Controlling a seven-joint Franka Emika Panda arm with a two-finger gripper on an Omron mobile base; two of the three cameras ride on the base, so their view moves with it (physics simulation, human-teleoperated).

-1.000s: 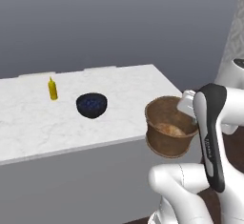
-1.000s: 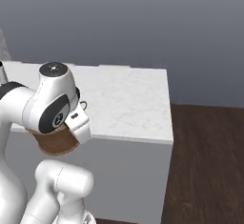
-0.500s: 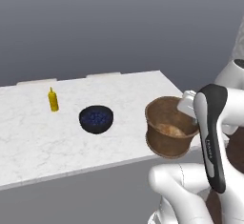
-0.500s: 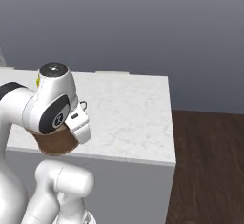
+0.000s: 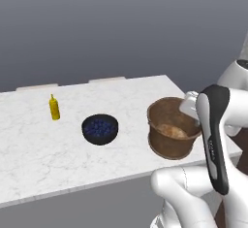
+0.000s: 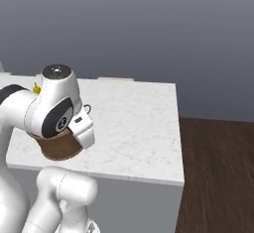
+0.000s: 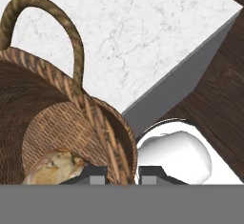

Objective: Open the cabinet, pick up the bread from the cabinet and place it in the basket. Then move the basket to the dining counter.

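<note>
Basket [image 5: 170, 134] rim between closed jaws

Soft, even light falls from above with no glare. The white marble counter [image 5: 43, 144] reads bright against a dim grey backdrop. The basket [image 5: 170, 134] throws no visible shadow beneath itself, and its inside is darker in the hand view. All three pictures are rendered, slightly coarse, with softened edges and no lens distortion.
</note>
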